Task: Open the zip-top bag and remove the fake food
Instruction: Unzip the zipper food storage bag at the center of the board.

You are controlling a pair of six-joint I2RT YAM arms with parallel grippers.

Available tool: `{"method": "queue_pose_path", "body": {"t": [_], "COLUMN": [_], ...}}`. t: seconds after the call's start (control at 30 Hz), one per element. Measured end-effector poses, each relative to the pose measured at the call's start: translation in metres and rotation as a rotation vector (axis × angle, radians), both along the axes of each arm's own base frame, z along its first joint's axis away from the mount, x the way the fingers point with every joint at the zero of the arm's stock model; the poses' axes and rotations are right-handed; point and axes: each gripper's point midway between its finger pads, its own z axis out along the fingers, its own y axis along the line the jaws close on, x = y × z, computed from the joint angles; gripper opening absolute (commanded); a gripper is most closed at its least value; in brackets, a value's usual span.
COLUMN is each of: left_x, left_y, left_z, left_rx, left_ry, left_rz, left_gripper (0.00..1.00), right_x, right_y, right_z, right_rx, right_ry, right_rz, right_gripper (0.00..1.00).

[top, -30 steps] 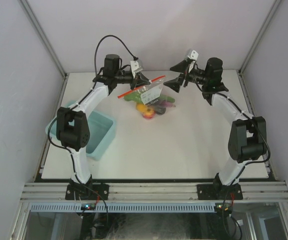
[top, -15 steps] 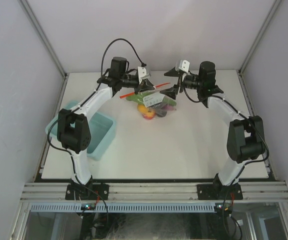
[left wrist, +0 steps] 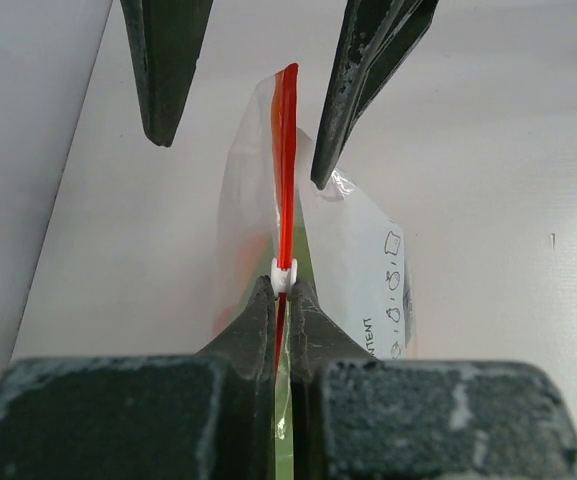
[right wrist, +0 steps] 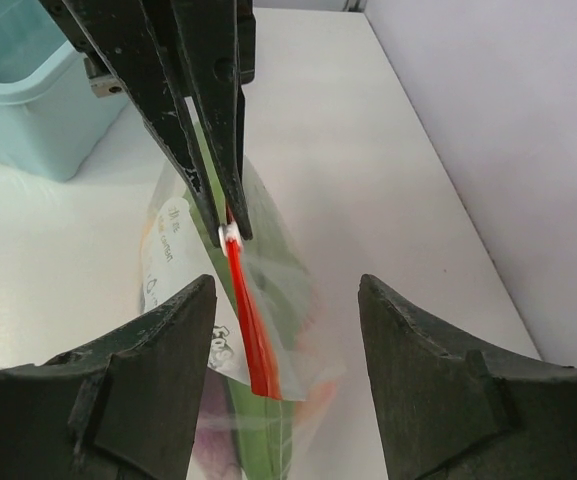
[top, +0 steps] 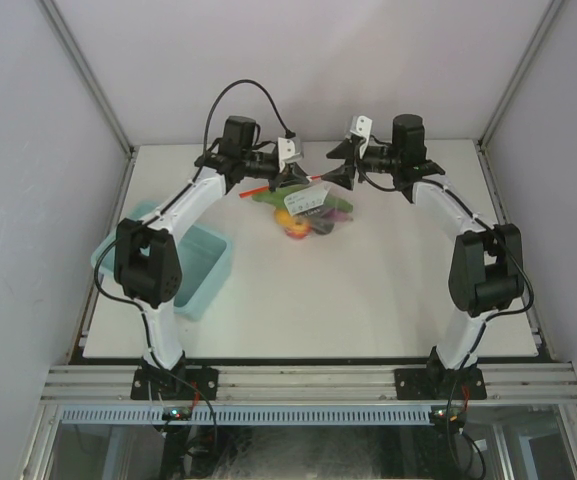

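Right tool (right wrist: 286, 300) closer, open astride zip-top bag (left wrist: 353, 260)

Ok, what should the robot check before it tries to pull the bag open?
1. Left hand pinches the zip-top bag at its red strip: ok.
2. White slider sits right at the left hand's fingertips: ok.
3. Right hand is open, one finger on each side of the strip: ok.
4. Right hand grips the bag: not ok, it isn't touching it.
5. Bag is open: not ok, the strip looks zipped.
6. Fake food is inside the bag: ok, it shows through the plastic.
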Motion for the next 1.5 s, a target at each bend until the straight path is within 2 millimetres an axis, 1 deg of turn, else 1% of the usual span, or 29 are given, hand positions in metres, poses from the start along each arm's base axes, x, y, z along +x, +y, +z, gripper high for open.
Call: {"method": "queue_pose_path", "body": {"t": [0.17, 0.27, 0.4, 0.57, 0.63, 0.73, 0.8, 0.93, 1.1, 1.27, 1.4, 1.5], "left_x": [-0.001, -0.001, -0.001, -0.002, -0.003, -0.003, -0.002, 0.001, 0.005, 0.007, 0.01, 0.013], "left_y": [0.001, 0.001, 0.001, 0.001, 0.001, 0.001, 0.001, 0.002, 0.004, 0.004, 0.005, 0.006], "left_z": [0.005, 0.005, 0.005, 0.009, 0.01, 0.011, 0.011, 0.011, 0.017, 0.027, 0.032, 0.033], "left_rx": [-0.002, -0.002, -0.002, -0.005, -0.006, -0.007, -0.005, 0.001, -0.002, -0.033, -0.048, -0.052], "left_ry": [-0.008, -0.01, -0.014, -0.02, -0.024, -0.027, -0.028, -0.038, -0.054, -0.071, -0.083, -0.086], "left_rz": [0.0, -0.001, -0.003, -0.003, -0.003, -0.002, 0.002, 0.017, 0.042, 0.075, 0.095, 0.106], "left_gripper": [0.0, 0.0, 0.0, 0.0, 0.0, 0.0, 0.0, 0.0, 0.0, 0.0, 0.0, 0.0], "right_x": [-0.002, -0.003, -0.003, -0.005, -0.004, -0.006, -0.008, -0.008, -0.007, -0.009, -0.006, -0.003], "right_y": [0.002, 0.004, 0.006, 0.007, 0.009, 0.01, 0.011, 0.011, 0.005, 0.0, -0.005, -0.01], "right_z": [-0.004, -0.008, -0.013, -0.016, -0.015, -0.015, -0.016, -0.016, -0.012, -0.001, 0.007, 0.008], "right_rx": [-0.018, -0.025, -0.035, -0.045, -0.047, -0.05, -0.051, -0.048, -0.025, 0.003, 0.025, 0.044], "right_ry": [0.013, 0.016, 0.026, 0.028, 0.025, 0.025, 0.027, 0.038, 0.05, 0.037, 0.022, 0.018], "right_rz": [0.008, 0.015, 0.023, 0.033, 0.037, 0.05, 0.055, 0.054, 0.017, -0.028, -0.071, -0.104], "right_gripper": [0.58, 0.54, 0.41, 0.29, 0.21, 0.05, 0.0, 0.0, 0.0, 0.0, 0.0, 0.0]}}
